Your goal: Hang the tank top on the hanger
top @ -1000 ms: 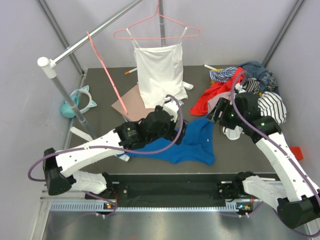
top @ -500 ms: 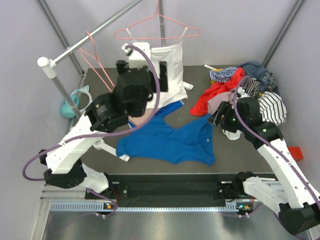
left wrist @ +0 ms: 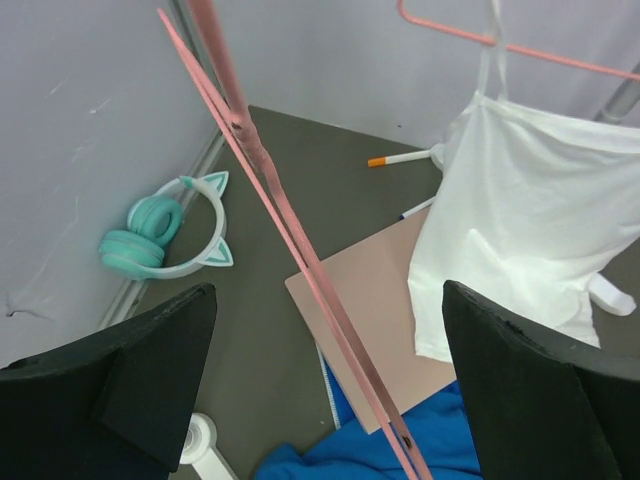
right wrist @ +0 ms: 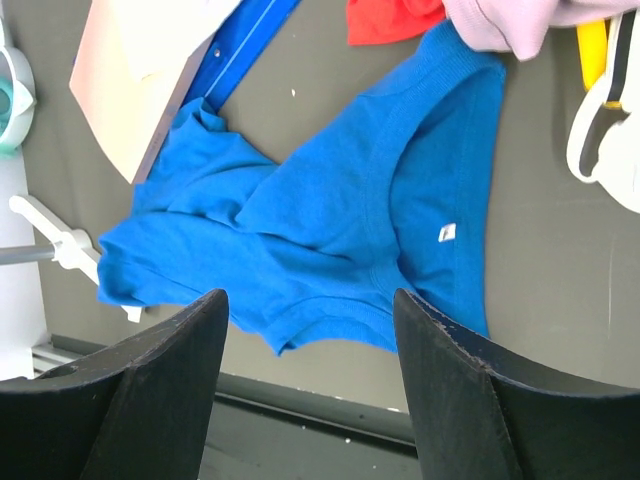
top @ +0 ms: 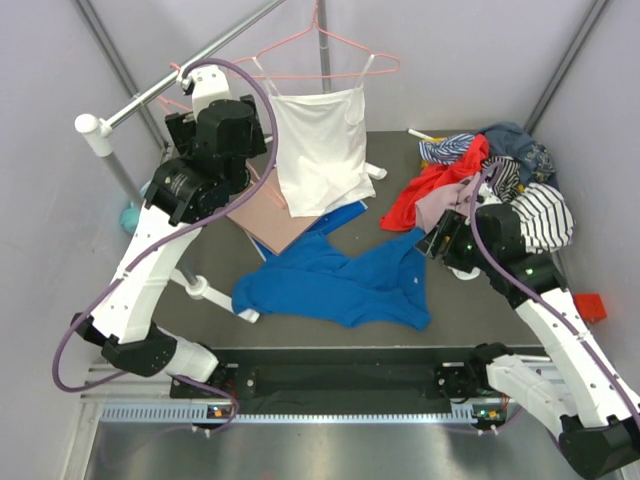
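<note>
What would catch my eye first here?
A bright blue tank top lies crumpled on the dark table, near the arms. Behind it a white camisole hangs on a pink hanger. The left gripper hovers high up, open, close to a second, bare pink hanger.

Royal-blue tank top (top: 340, 285), pink hanger (left wrist: 303, 262), white camisole (top: 318, 150), red garment (top: 425, 190), teal headphones (left wrist: 150, 235), black-and-white striped top (top: 548, 212)

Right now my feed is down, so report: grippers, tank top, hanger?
Left gripper open at the hanger, not gripping. Right gripper open above the tank top, crumpled on the table. White camisole hangs beside hanger.
</note>
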`<action>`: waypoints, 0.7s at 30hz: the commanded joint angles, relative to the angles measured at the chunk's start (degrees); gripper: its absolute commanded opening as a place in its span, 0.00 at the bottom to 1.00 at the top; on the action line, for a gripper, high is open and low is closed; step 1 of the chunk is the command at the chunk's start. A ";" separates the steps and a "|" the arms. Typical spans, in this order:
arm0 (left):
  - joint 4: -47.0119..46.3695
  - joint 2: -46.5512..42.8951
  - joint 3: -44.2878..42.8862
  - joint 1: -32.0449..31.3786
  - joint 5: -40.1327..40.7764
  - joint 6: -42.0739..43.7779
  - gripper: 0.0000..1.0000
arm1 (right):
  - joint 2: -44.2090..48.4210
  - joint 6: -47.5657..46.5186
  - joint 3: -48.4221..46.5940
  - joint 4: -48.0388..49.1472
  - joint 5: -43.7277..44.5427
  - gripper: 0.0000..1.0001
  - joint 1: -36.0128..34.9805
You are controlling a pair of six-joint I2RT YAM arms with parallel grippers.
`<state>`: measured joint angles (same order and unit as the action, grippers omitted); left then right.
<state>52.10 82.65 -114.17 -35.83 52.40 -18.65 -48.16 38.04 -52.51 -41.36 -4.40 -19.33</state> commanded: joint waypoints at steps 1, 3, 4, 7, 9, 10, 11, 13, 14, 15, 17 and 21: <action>-6.12 -3.37 5.53 4.44 -8.27 -2.17 0.98 | 1.75 1.25 0.65 3.22 -0.08 0.67 -0.09; -8.05 -3.81 7.73 6.12 -11.87 -2.61 0.95 | 1.76 1.42 0.83 3.31 -0.08 0.67 -0.09; -8.41 -3.99 8.26 6.30 -12.49 -3.22 0.93 | 1.67 1.42 0.74 3.31 -0.08 0.67 -0.09; -10.35 -4.95 10.54 6.57 -14.43 -3.84 0.83 | 1.67 1.59 0.66 3.39 -0.08 0.67 0.00; -11.14 -5.57 12.30 6.57 -14.70 -4.19 0.71 | 1.67 1.60 0.66 3.48 -0.08 0.67 -0.18; -12.10 -6.36 12.91 6.57 -14.70 -4.28 0.65 | 1.58 1.68 0.74 3.74 -0.08 0.67 -0.09; -12.63 -6.80 14.14 6.57 -14.87 -4.28 0.62 | 1.41 1.68 0.83 3.75 -0.08 0.67 -0.09; -13.86 -7.94 15.11 6.57 -15.84 -4.63 0.44 | 1.05 1.68 0.92 4.10 -0.08 0.67 -0.09; -13.95 -8.29 15.46 6.57 -16.10 -4.90 0.39 | 0.79 1.68 0.92 4.27 -0.08 0.67 -0.09; -14.21 -8.47 15.64 6.57 -16.63 -5.07 0.34 | 0.79 1.68 0.92 4.36 -0.08 0.67 -0.18; -14.56 -8.91 15.82 6.57 -16.81 -5.08 0.20 | 0.35 1.68 1.01 4.89 -0.08 0.67 -0.09; -16.41 -9.26 15.82 6.57 -17.68 -4.02 0.03 | -0.35 1.51 0.92 5.85 -0.17 0.67 -0.18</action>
<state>41.30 75.07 -98.67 -29.26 36.45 -23.38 -48.01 39.27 -51.37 -39.27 -4.40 -19.33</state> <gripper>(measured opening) 0.087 0.669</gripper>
